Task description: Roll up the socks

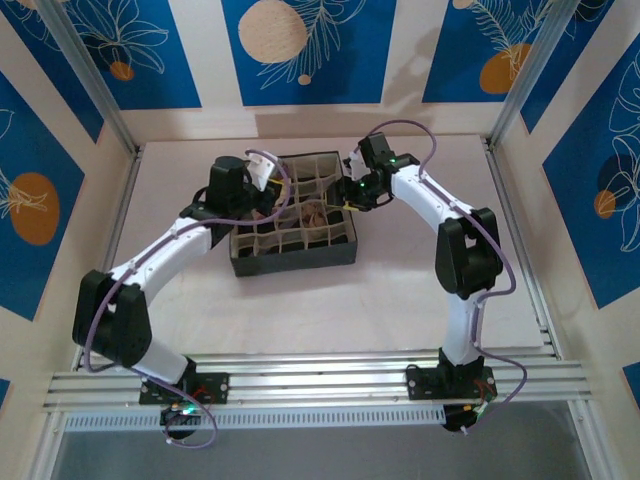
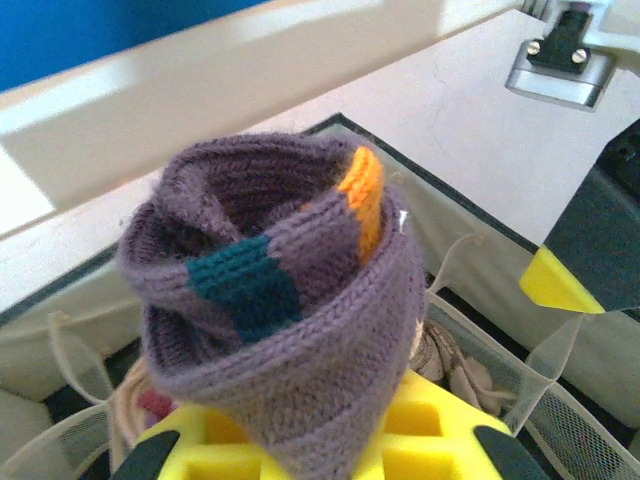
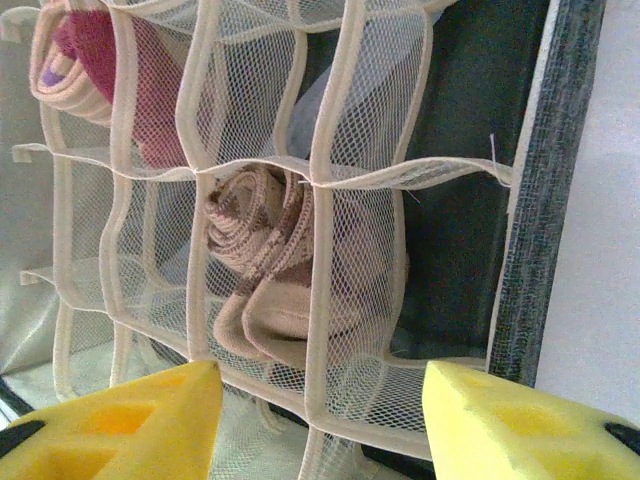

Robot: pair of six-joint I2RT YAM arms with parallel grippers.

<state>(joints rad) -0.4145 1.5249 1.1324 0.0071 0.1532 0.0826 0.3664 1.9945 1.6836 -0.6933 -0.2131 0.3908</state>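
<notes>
A rolled purple ribbed sock [image 2: 280, 300] with a teal patch and an orange patch is pinched between my left gripper's yellow fingers [image 2: 240, 445]. My left gripper [image 2: 320, 440] [image 1: 262, 198] hangs over the left part of the dark grid box [image 1: 300, 262]. A rolled brown-tan checkered sock [image 3: 265, 250] [image 1: 315, 213] sits in a mesh cell. A cream, pink-striped roll with red [image 3: 90, 70] fills another cell beside it. Over the box's right side my right gripper [image 3: 320, 410] [image 1: 355, 195] stands open with nothing between its yellow fingers [image 3: 120, 420].
The box has a dark fabric wall [image 3: 545, 200] and white mesh dividers [image 3: 330, 180] forming several cells. The pale table [image 1: 420, 300] lies around it, with the enclosure's walls [image 1: 90, 210] at the sides and back. A rail [image 1: 320, 375] crosses the near edge.
</notes>
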